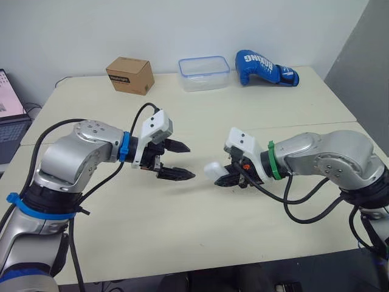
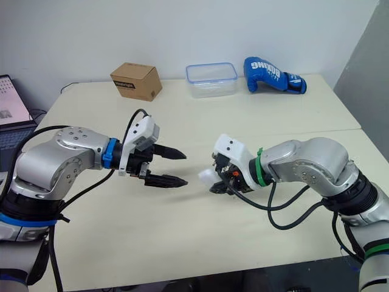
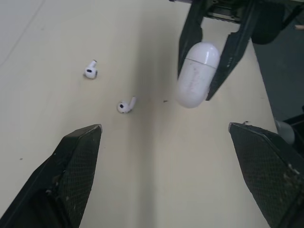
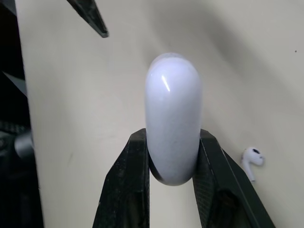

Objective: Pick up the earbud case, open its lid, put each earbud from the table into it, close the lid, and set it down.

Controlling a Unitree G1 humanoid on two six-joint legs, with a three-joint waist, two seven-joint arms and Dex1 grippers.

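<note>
Where the two arms face each other over the table (image 1: pixel 182 237), the right gripper (image 1: pixel 231 180) pinches the earbud case (image 1: pixel 214 171) between its two black fingers (image 4: pixel 135 180), one pad pressed to each broad side. Case is held clear of the tabletop. Only its rear end sits in the pinch; most of the body sticks out past the fingertips.

Long axis of the case runs in line with the right gripper's fingers, roughly level. Free rounded end points toward the left gripper (image 1: pixel 189 162). Left wrist view: a faint seam crosses the case (image 3: pixel 197 73) close to the clamped end; lid looks closed.

Left gripper is spread wide and holds nothing. Its tips are aimed at the case, near it but with a gap between.

Two earbuds lie loose on the table, apart from each other: first earbud (image 3: pixel 90 70), second earbud (image 3: pixel 126 105), both below and to one side of the held case. Neither gripper touches them.

Far edge of table: cardboard box (image 1: pixel 129 74), clear plastic container (image 1: pixel 204 73), blue boxing glove (image 1: pixel 265 69). Laptop (image 1: pixel 9 115) off the robot's left side.
</note>
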